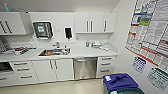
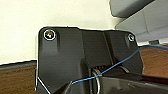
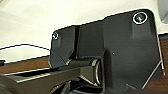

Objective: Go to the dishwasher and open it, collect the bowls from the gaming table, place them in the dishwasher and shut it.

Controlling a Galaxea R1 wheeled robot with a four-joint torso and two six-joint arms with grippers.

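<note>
Dishwasher (image 1: 85,67): lower centre of the head view, brushed-steel front shut, bar handle along its top edge, built in under the white countertop (image 1: 82,52).
Neighbours: white cabinet doors (image 1: 53,70) to its left, a stack of drawers (image 1: 106,65) to its right.
Sink (image 1: 55,52): steel basin set in the countertop, left of centre, up and left of the dishwasher.
Bins: a blue-lidded bin (image 1: 119,81) in the lower right corner.
Right wall: posters (image 1: 148,30) at upper right.
Claws: neither wrist view lets the viewer tell whether the fingers are apart or together.
</note>
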